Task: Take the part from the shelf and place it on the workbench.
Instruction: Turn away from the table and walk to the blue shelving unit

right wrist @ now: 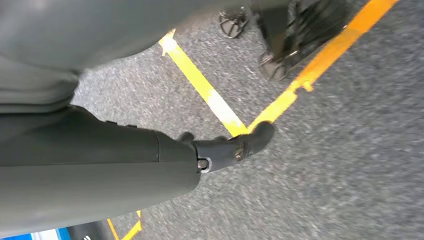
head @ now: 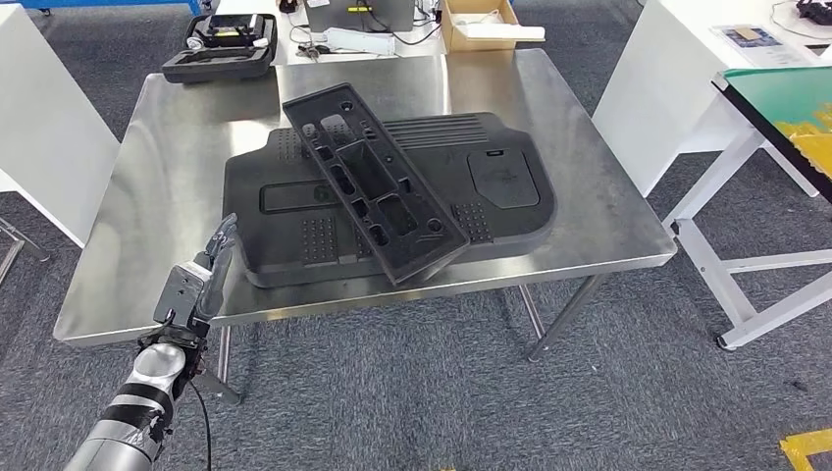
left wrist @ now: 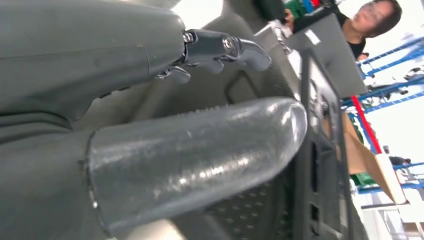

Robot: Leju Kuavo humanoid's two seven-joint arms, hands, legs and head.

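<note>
Two hands to account for first. Nearest me, my left hand (head: pixel 204 273) sits at about 7 o'clock by the workbench's (head: pixel 147 206) front-left edge, fingers apart and holding nothing. My right hand (right wrist: pixel 220 150) hangs over the grey floor (right wrist: pixel 350 150) with its yellow tape lines (right wrist: pixel 210 100), nothing in its grasp; whether its fingers are spread I cannot tell. Further in, the long black part (head: pixel 373 182) already lies on the bench, resting across a wide black panel (head: pixel 491 196). Its long axis runs diagonally, the near end toward 5 o'clock, the far end toward 11. I judge the placing done; next I would draw the left arm clear without brushing the part.
</note>
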